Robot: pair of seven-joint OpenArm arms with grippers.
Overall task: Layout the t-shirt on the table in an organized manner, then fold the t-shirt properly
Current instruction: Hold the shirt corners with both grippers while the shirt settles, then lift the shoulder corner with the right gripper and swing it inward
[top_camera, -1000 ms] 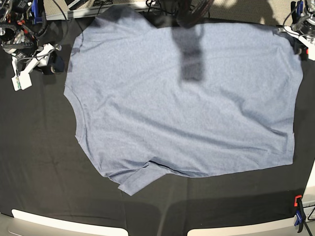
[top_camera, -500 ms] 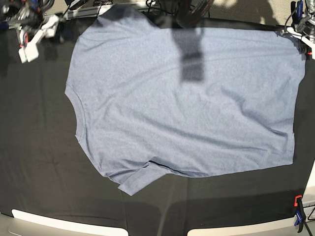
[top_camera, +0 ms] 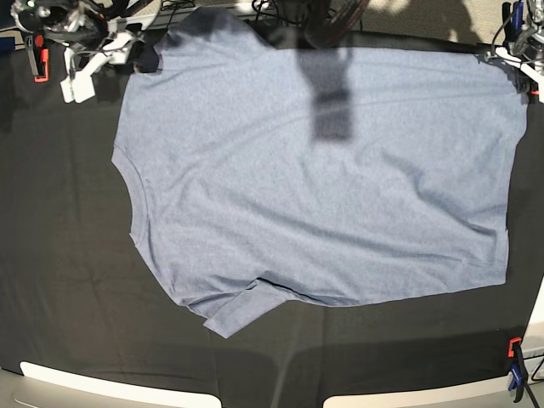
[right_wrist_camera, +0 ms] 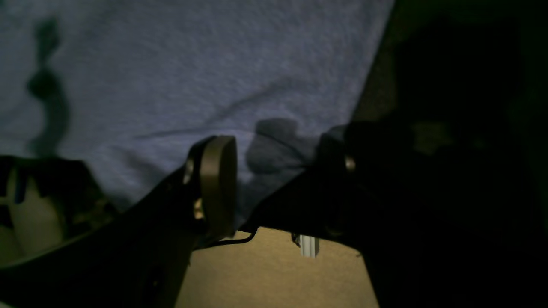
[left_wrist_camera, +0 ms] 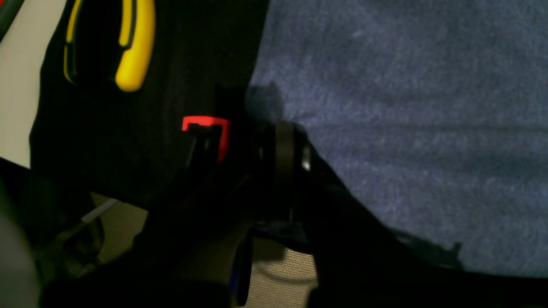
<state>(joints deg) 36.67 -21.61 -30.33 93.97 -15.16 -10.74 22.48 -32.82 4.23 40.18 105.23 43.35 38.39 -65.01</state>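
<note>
The table [top_camera: 68, 255], covered with black cloth, carried the t-shirt [top_camera: 323, 187], which lay spread flat over its middle and far part, the plain side up, one sleeve [top_camera: 234, 313] sticking out at the near edge.

Compared with one second before, the right gripper [top_camera: 136, 53] had moved from the table's left side to the far left corner, at the shirt's upper sleeve [top_camera: 204, 30]. The shirt itself lay as before, except that its far right corner had been pulled slightly to the right.

The base view showed the whole shirt and an orange and blue clamp [top_camera: 515, 367] at the near right edge. The right wrist view showed the right gripper [right_wrist_camera: 278, 171] with its jaws standing apart above the cloth, nothing between them. In the left wrist view the left gripper [left_wrist_camera: 257, 162] was dark and blurred at the shirt's edge; its jaws were clenched together, and I could not tell whether cloth was caught between them. That view alone showed a yellow-handled clamp [left_wrist_camera: 132, 42].
</note>
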